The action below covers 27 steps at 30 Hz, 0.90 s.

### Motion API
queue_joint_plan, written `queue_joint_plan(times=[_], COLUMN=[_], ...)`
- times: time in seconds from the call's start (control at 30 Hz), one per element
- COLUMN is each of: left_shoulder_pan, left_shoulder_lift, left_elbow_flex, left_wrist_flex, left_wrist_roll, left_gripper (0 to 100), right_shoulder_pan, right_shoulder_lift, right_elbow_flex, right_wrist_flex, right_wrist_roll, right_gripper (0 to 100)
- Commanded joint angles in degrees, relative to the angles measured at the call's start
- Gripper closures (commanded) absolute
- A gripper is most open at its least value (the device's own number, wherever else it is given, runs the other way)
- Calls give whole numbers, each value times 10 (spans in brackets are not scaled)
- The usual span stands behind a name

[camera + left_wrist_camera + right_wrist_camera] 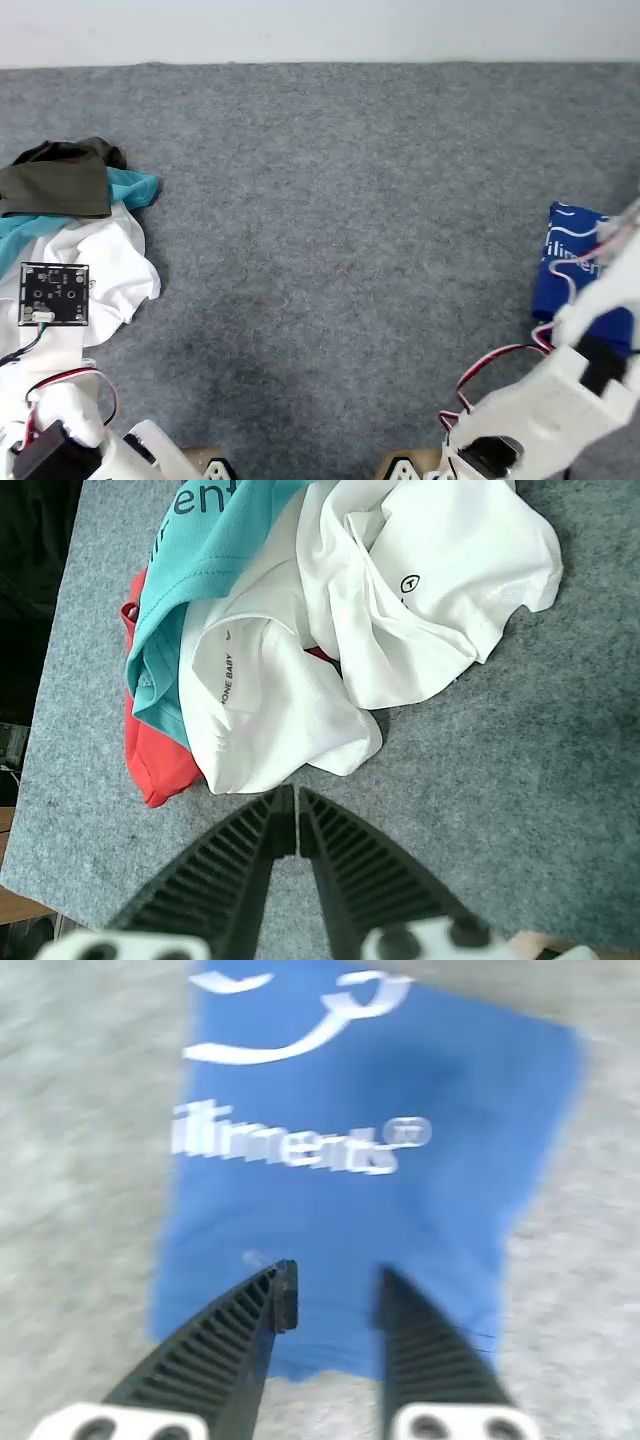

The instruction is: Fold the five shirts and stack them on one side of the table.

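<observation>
surface: grey felt-like table cover [350, 220]; backdrop: plain pale wall [320, 30] beyond far edge

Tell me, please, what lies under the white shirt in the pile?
A teal shirt and a red shirt stick out from under the white shirt. How far they reach beneath it, and anything else there, is covered.

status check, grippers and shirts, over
Left gripper shut, empty, by the shirt pile. Right gripper open over the folded blue shirt. Pile crumpled, not yet folded.
</observation>
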Motion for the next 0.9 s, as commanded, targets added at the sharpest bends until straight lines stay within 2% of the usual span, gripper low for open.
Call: queue_joint_plan(times=[0.0, 0.2, 0.37, 0.5, 0.7, 0.87], left_shoulder_pan=[1, 0, 0, 0, 2, 3], left_shoulder_lift=[-2, -2, -2, -2, -2, -2], left_elbow_flex=[-3, -5, -6, -3, -3, -4], left_wrist_flex=[-8, -10, -10, -11, -11, -14], left_wrist_roll=[-4, -4, -5, -5, -5, -4], left_gripper=[981, 981, 981, 981, 981, 981], right_shoulder_pan=[-48, -58, -36, -32, -42, -60], right_shoulder_lift=[-12, 85, 133, 153, 134, 40], right_elbow_flex=[-1, 2, 4, 4, 0, 0], right_wrist_flex=[32, 9, 19, 80, 136, 181], right_wrist_roll=[-9, -10, -10, -9, -9, -10], right_gripper=[966, 990, 990, 990, 990, 990])
